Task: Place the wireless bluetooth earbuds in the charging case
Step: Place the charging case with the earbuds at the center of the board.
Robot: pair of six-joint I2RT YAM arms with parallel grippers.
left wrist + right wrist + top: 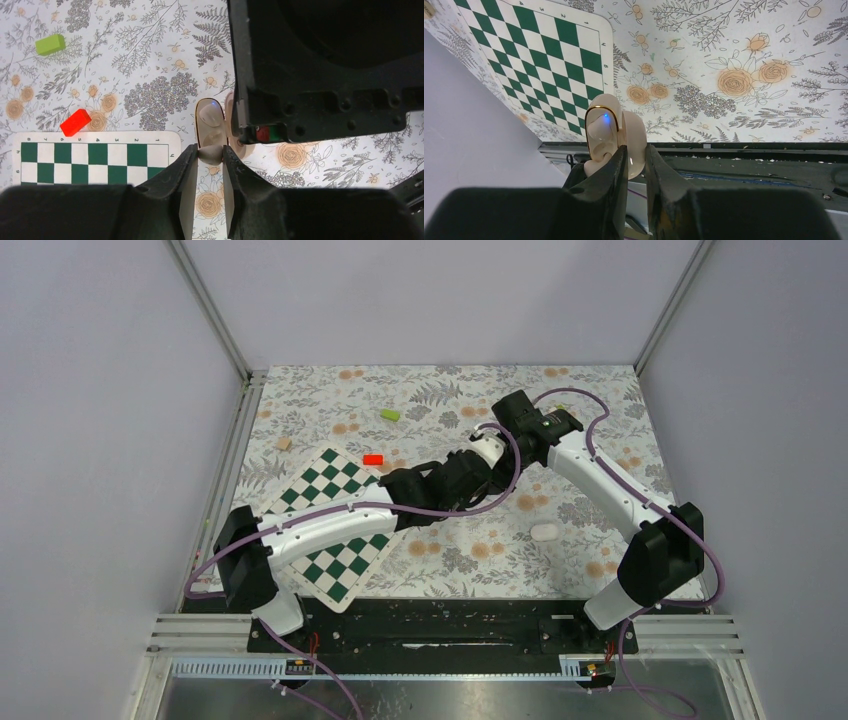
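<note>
The left gripper (210, 150) is clenched on a small pale earbud (210, 156), pinched at the very tips. The right gripper (636, 162) is clamped on the lid half of the charging case (634, 135) and holds it open above the floral cloth, off the far right corner of the chessboard (325, 480).

From the left jaws the case lies straight ahead, touching or almost touching the held earbud. Its long axis runs away from the jaws, in line with their reach. One earbud (599, 131) already sits in the farther socket, under a blue light. The nearer hollow seems to be free, so I judge the left arm must push its earbud a little forward and down into it.

The body of the right gripper stands close beside the case, and this leaves little room on that side.

A red block (373, 459) lies just beyond the chessboard's far corner, and a green block (389, 415) farther beyond. A small white oval thing (543, 532) lies well to the board's right. None of them is in the way.
</note>
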